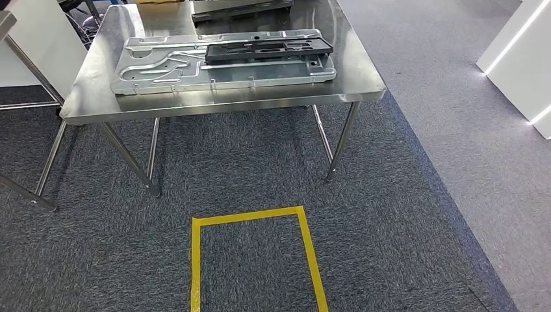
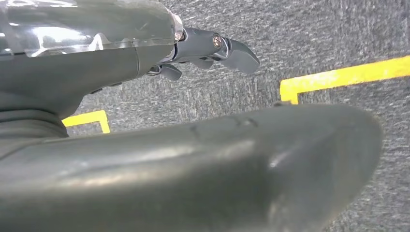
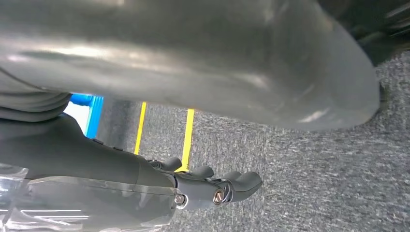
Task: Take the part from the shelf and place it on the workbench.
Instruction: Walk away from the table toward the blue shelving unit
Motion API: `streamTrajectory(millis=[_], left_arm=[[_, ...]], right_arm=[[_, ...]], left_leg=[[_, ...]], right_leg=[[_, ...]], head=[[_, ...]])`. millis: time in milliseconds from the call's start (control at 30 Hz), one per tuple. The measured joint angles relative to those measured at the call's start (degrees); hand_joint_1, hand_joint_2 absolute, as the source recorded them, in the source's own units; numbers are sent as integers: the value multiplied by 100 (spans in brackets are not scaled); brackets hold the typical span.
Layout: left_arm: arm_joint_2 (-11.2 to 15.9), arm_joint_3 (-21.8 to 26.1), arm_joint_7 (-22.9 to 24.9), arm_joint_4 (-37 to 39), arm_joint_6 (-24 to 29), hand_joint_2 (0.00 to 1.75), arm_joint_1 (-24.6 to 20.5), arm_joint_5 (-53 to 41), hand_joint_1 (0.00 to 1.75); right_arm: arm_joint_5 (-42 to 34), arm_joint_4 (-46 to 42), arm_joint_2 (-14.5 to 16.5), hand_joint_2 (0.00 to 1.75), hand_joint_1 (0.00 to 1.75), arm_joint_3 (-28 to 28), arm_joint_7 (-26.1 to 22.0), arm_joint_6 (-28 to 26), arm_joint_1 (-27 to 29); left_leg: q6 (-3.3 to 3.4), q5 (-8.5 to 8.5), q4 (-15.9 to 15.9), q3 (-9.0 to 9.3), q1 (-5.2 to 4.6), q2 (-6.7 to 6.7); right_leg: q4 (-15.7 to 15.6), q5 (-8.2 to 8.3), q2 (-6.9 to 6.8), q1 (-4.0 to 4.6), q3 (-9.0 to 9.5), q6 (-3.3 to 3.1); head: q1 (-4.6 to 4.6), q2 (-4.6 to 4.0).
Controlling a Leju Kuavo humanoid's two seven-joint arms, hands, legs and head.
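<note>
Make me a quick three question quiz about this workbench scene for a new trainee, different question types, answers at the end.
1. True or false: the black part lies on top of the silver panel.
2. Multiple choice: the yellow tape on the carpet is (a) under the workbench, (b) in front of it, nearer the robot, (c) on its top.
3. Fill in: the left hand holds ____.

Key: 1 true. 2 b. 3 nothing; it hangs over the carpet.

A shiny silver steel workbench [image 1: 364,91] carries a pale grey stamped metal panel [image 1: 195,75] and a flat black part [image 1: 266,49]; yellow floor tape [image 1: 250,216] at 6 o'clock crosses speckled dark grey carpet [image 1: 390,227].
</note>
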Motion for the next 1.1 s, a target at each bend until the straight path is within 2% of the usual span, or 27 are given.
streamTrajectory(millis=[33, 67, 133, 167, 200, 267, 300, 333, 367, 400, 467, 500, 533, 600, 667, 700, 767, 800, 833, 867, 900, 933, 1000, 1033, 1100], left_arm=[[4, 0, -6, 0, 1, 0, -8, 12, 0], [12, 0, -10, 0, 2, 0, -14, 25, 0], [34, 0, -8, 0, 4, 0, -22, 42, 0], [42, 0, -4, 0, 5, 0, -19, 45, 0], [48, 0, 1, 0, 6, 0, -13, 48, 0], [58, 1, 6, 0, 9, 0, 1, 49, 0], [64, 2, 6, 0, 10, 0, 6, 50, 0], [69, 2, 5, 0, 10, 0, 12, 50, 0], [75, 2, 3, 0, 10, 0, 17, 49, 0], [79, 2, -2, 0, 10, 0, 21, 48, 0], [92, 2, -16, 0, 10, 0, 23, 47, 0], [97, 2, -28, 0, 13, 0, 26, 46, 0], [103, 2, -39, 0, 17, 0, 31, 46, 0], [115, 2, -61, 0, 26, 0, 41, 44, 0], [124, 2, -69, 0, 21, 0, 36, 36, 0], [125, 2, -70, 0, 15, 0, 31, 28, 0], [127, 2, -71, 0, -1, 0, 27, 6, 0], [129, 2, -71, 0, -10, 0, 27, -7, 0], [131, 2, -71, 0, -21, 0, 28, -20, 0], [134, 2, -71, 0, -33, 0, 28, -31, 0], [137, 2, -71, 0, -44, 0, 27, -39, 0], [138, 2, -71, 0, -55, 0, 24, -52, 0], [138, 2, -71, 0, -73, 0, 14, -69, 0], [140, 2, -71, 0, -79, 0, 7, -74, 0], [148, 2, -72, 0, -84, 0, -6, -73, 0]], right_arm=[[12, 1, 2, 0, 0, 6, -9, 9, -12], [23, 1, 7, 0, 0, 10, -19, 18, -19], [31, 5, 27, 0, 0, 15, -38, 36, -24], [31, 7, 37, 0, 0, 16, -42, 42, -22], [31, 8, 44, 0, 0, 16, -44, 46, -19], [31, 9, 47, 0, 0, 18, -45, 48, -11], [31, 11, 48, 0, 0, 18, -45, 49, -7], [31, 13, 50, 0, 0, 18, -45, 51, -4], [31, 16, 57, 0, 0, 18, -45, 54, -1], [31, 20, 67, 0, 0, 18, -46, 55, 2], [32, 26, 92, 0, 0, 19, -51, 52, 7], [32, 28, 103, 0, 0, 20, -54, 49, 7], [32, 30, 111, 0, 0, 21, -57, 47, 7], [28, 32, 124, 0, 0, 22, -55, 43, 1], [9, 32, 128, 0, 0, 21, -41, 33, -6], [-11, 32, 128, 0, 0, 19, -38, 31, -7], [-83, 32, 129, 0, 0, 8, -39, 36, -5], [-127, 32, 128, 44, 0, 0, -34, 40, -4], [-167, 32, 128, 87, 0, -9, -19, 43, 0], [-199, 32, 128, 131, 0, -17, 0, 42, 5], [-222, 32, 128, 175, 0, -27, 14, 39, 9], [-242, 32, 128, 175, 0, -36, 19, 29, 12], [-279, 32, 123, 175, 0, -54, 6, 6, 6], [-299, 32, 121, 175, 0, -62, -8, -8, 0], [-327, 32, 119, 175, 0, -86, -19, -40, -2]], left_leg=[[-31, 45, 14, -27, -5, 4], [-68, 89, 20, -45, -7, 7], [-138, 109, 51, -89, 7, -2], [-166, -2, 166, -140, 17, -15], [-191, -205, 414, -236, 27, -28], [-235, -713, 1197, -507, 46, -39], [-253, -875, 1556, -613, 51, -39], [-265, -921, 1738, -630, 56, -39], [-271, -860, 1686, -529, 62, -39], [-270, -720, 1392, -309, 71, -38], [-243, -487, 546, 236, 76, -41], [-216, -432, 265, 403, 67, -45], [-183, -439, 117, 479, 54, -48], [-112, -438, 88, 455, 44, -52], [-31, -411, 43, 434, 71, -50], [7, -389, 24, 421, 84, -48], [51, -365, 24, 375, 80, -38], [57, -357, 31, 350, 76, -35], [56, -351, 39, 333, 73, -32], [52, -346, 46, 324, 72, -32], [47, -343, 52, 324, 71, -35], [41, -340, 56, 329, 69, -37], [4, -332, 67, 327, 56, -38], [-25, -325, 70, 320, 51, -37], [-27, -344, 82, 301, 34, -30]], right_leg=[[-322, -100, 0, 18, 210, -40], [-504, -158, 1, 34, 307, -76], [-546, -109, -7, 22, 266, -159], [-553, -64, -19, 13, 237, -204], [-558, -16, -31, 6, 198, -242], [-537, 56, -44, 19, 92, -280], [-515, 85, -46, 24, 33, -281], [-487, 104, -45, 26, -21, -276], [-454, 115, -42, 25, -67, -269], [-418, 118, -40, 22, -100, -259], [-342, 110, -36, 22, -156, -223], [-313, 106, -36, 27, -177, -197], [-288, 105, -35, 32, -199, -167], [-269, 115, -34, 45, -225, -104], [-135, 16, -17, 41, -295, -35], [78, -125, -5, 36, -397, -2], [837, -526, 13, 11, -773, 45], [1222, -672, 15, 0, -969, 61], [1453, -710, 15, -7, -1089, 70], [1451, -625, 15, -11, -1093, 71], [1202, -438, 15, -13, -975, 62], [772, -200, 15, -11, -763, 39], [-4, 101, 13, 16, -401, -23], [-204, 157, 13, 34, -322, -51], [-271, 177, 19, 38, -325, -61]], head=[[1, 0], [0, 0], [1, 0], [0, 0], [1, 0], [0, 0], [0, 0], [0, 0], [0, 0], [0, 0], [0, 0], [1, 0], [1, 0], [1, 0], [1, 0], [1, 0], [1, 0], [1, 0], [1, 0], [1, 0], [1, 0], [1, 0], [1, 0], [1, 0], [1, 0]])
